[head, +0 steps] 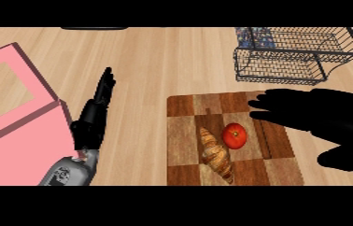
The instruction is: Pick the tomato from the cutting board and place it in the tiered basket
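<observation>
Closest to the lens in the head view is the grey left forearm, rising from the lower left edge with its left hand (pixel 93 117) resting open and still over the tabletop (pixel 158 66), fingers straight, holding nothing. A pink box-like object (pixel 31 120) lies just to this hand's outer side. Across the view, the right hand (pixel 303 110) hangs over the far right part of the cutting board (pixel 180 141), fingers spread and relaxed, thumb apart, nothing in it. The tomato (pixel 235 136) sits on the board just below and slightly beyond the fingertips of that hand, on its thumb side, apparently untouched. A croissant (pixel 215 156) lies just left of the tomato, close enough that I cannot tell whether the two touch. The tiered basket (pixel 276 64), a dark wire frame, stands ahead of the right hand, past the board's far edge. By my reading the task is at the reach step: the pick has not begun. Next, the right hand would need to come down and toward the tomato, curl its fingers and thumb round it without nudging the croissant, then lift and carry it forward to the basket.
</observation>
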Motion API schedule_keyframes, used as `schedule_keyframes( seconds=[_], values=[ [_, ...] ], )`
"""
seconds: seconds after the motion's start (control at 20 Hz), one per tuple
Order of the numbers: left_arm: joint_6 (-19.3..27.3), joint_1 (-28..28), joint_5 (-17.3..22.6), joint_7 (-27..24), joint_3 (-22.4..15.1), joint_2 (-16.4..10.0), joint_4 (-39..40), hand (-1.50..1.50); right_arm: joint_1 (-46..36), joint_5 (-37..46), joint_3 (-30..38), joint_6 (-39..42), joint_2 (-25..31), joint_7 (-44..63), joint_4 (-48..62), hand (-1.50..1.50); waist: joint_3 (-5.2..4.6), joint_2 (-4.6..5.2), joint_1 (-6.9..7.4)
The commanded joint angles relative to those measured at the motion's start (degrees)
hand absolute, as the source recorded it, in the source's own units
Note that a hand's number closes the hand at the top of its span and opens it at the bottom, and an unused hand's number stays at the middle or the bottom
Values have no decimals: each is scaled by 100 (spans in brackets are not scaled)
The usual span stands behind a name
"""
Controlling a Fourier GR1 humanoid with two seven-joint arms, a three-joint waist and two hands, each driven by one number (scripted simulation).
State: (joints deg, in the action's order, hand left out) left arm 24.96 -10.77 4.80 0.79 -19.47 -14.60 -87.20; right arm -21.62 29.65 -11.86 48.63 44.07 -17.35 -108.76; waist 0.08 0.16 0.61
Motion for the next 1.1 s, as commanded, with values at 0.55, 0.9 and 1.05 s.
schedule_keyframes(
  seconds=[0.55, 0.9, 1.05],
  values=[
    [-530, 272, -179, 11, 474, 83, -172, 0, -103, 1408, -497, -1181, -179, -1473, 845, -150, -9, -16, -38],
    [-605, 329, -271, -27, 683, 197, -151, 0, 232, 1484, -355, -1017, -159, -1382, 715, -150, -10, -25, -74],
    [-722, 50, -330, 212, 624, 297, -63, 0, -369, 1871, -886, -1266, -857, -1382, 1796, -150, -9, -8, -15]
  ],
)
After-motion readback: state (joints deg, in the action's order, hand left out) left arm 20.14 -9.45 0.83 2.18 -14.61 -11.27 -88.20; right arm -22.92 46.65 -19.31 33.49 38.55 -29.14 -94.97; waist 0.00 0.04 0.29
